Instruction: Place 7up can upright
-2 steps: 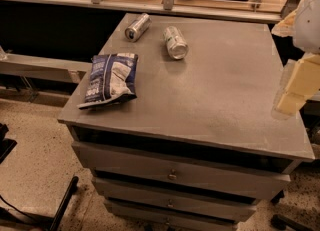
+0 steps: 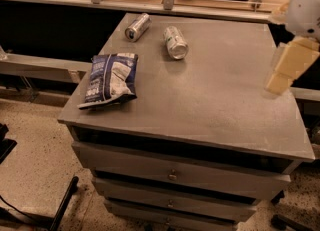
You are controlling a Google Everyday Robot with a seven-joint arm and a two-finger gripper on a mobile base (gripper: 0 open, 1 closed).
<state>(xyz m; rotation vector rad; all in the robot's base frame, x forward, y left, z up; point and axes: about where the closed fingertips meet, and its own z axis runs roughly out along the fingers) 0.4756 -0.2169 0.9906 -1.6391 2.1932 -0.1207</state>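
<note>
1. At 12 o'clock on the cabinet top (image 2: 215, 105), the 7up can (image 2: 176, 42) lies on its side, long axis about 11-to-5 o'clock.
2. A plain silver can (image 2: 137, 27) lies near it at 10 o'clock, not touching. A chip bag (image 2: 110, 79) sits well apart at 8 o'clock.
3. The gripper (image 2: 286, 67) hangs over the top's right edge, well clear of the can; it is open.
4. Judgement: the can is at 10 o'clock from the gripper, so a reach from there meets its side.
</note>
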